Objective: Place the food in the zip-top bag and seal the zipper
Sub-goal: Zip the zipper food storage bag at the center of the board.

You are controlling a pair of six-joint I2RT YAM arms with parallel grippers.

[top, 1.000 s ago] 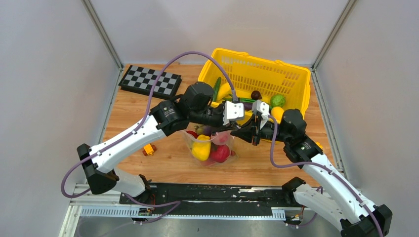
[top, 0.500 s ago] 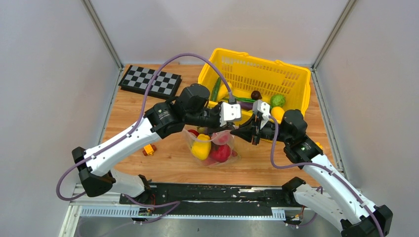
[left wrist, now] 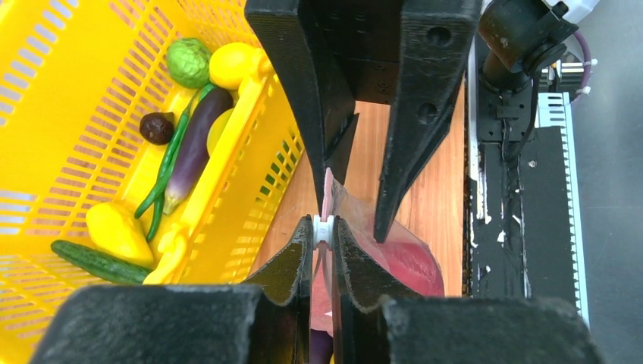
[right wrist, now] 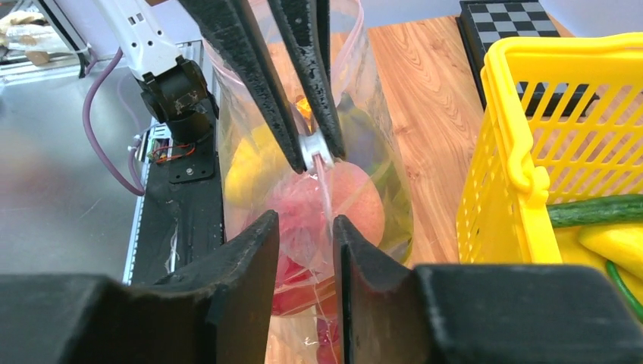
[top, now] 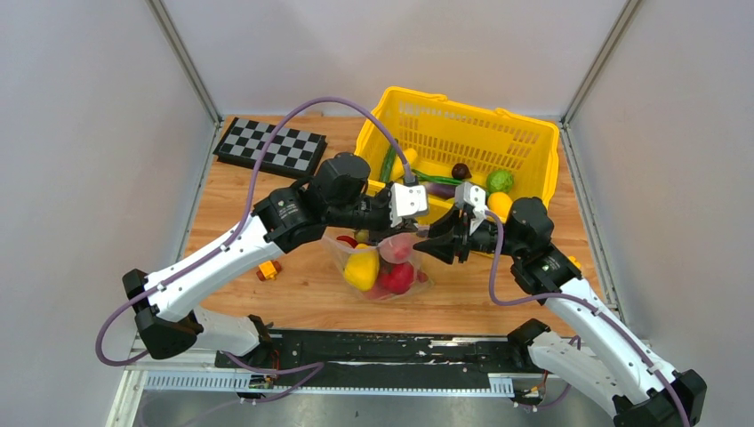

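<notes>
1. Sealing is the step in hand. The food (top: 396, 277) sits inside the bag (right wrist: 383, 174), which stands on the bench (top: 498, 294) just in front of the basket (top: 525, 133).
2. The left hand (left wrist: 324, 235) is clamped on the white slider (right wrist: 313, 148) of the zipper (left wrist: 327, 189).
3. The right hand (right wrist: 305, 224) is open, with 1 finger on each side of the pink strip and neither pinching it.
4. Next, probably: the right hand grips the strip to brace the floppy bag while the left draws the slider along. I cannot tell how much is already shut.
</notes>
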